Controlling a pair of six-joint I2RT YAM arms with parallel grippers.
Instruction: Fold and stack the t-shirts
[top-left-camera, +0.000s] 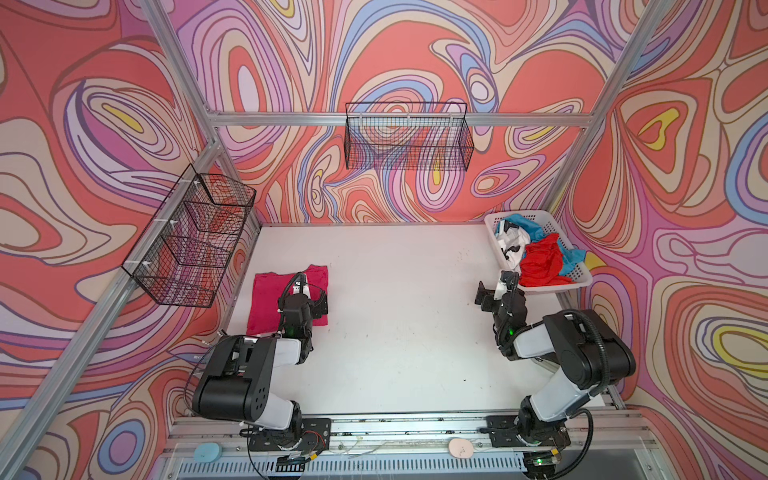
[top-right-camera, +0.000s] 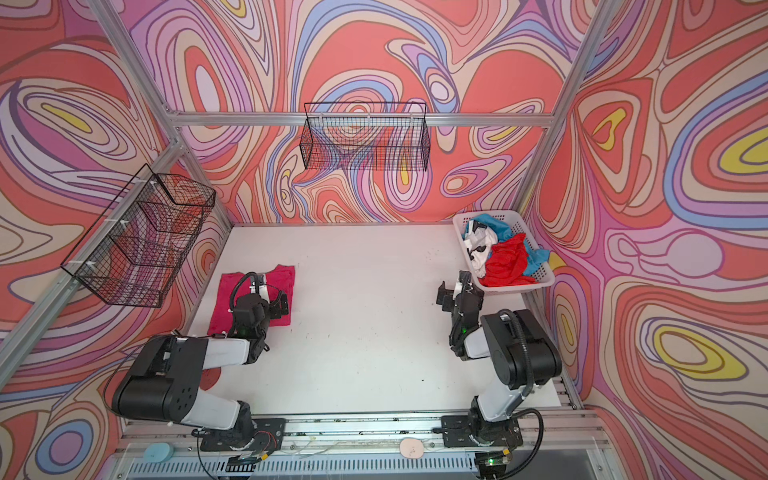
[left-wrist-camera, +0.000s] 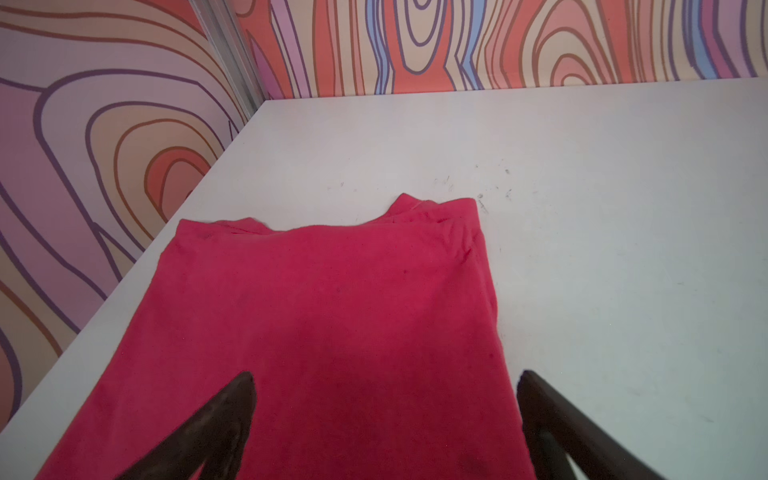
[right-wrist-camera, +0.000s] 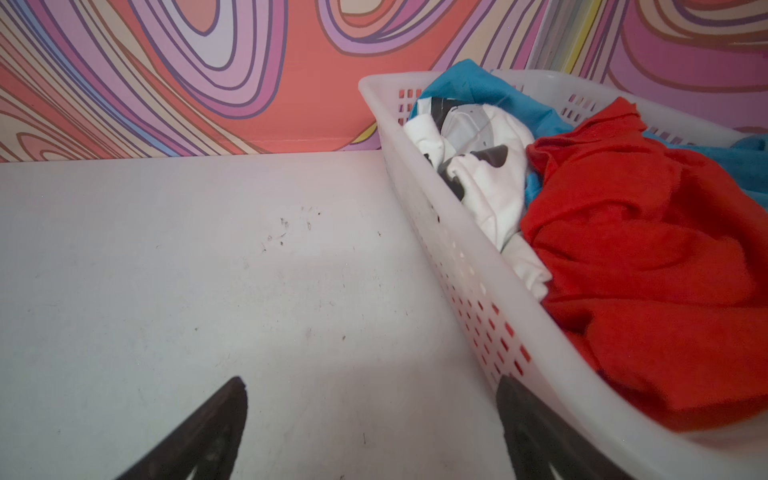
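A folded magenta-pink cloth t-shirt (top-left-camera: 266, 297) is lying flat at the left of the white table (top-left-camera: 395, 332). Its long axis is seemingly running near to far, with the neckline pointing far (the left wrist view is showing its far end, while the arm is covering part in both top views). The left gripper (left-wrist-camera: 384, 376) is hanging over it, spread wide and empty. The right gripper (right-wrist-camera: 372, 380), equally wide and empty, is sitting beside the white slotted plastic basket (right-wrist-camera: 469, 291) at far right. Crumpled red (right-wrist-camera: 644, 249), teal-blue (right-wrist-camera: 465, 83) and white black-marked shirts (right-wrist-camera: 494, 187) are filling it.

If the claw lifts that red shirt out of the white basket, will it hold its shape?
Probably not: the red shirt lies crumpled in soft folds, so it should droop limply. It lies over the white shirt and blue shirt, so it might drag them along.
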